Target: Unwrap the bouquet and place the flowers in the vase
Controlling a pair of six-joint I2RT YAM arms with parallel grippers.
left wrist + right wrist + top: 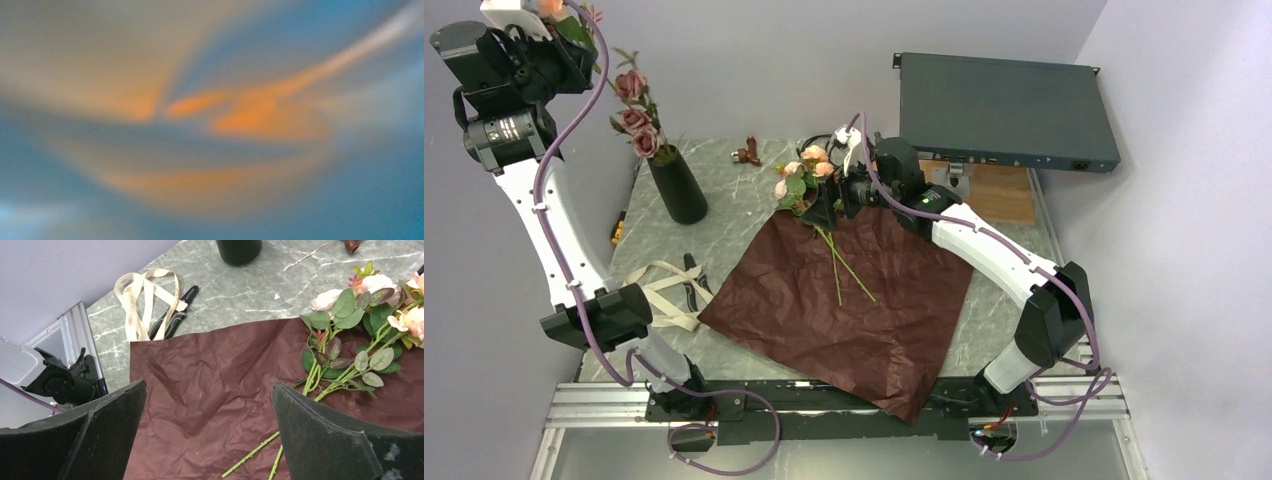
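The black vase (679,187) stands at the back left with pink roses (634,112) in it; its base shows at the vase (239,247). The maroon paper (844,300) lies spread flat. On its far edge lie the remaining flowers (807,172), stems (844,262) pointing toward me. My right gripper (829,205) hovers over them, wide open and holding nothing; right gripper (210,432), flowers (360,315), paper (210,375). My left gripper (529,15) is raised high at the far left, shut on a peach rose (552,8). The left wrist view is only an orange and blue blur.
A beige ribbon (664,292) and black scissors (692,282) lie left of the paper, ribbon (140,295), scissors (172,315). A dark flat box (1004,100) sits on a wooden board (999,192) at the back right. A small brown piece (747,153) lies by the far edge.
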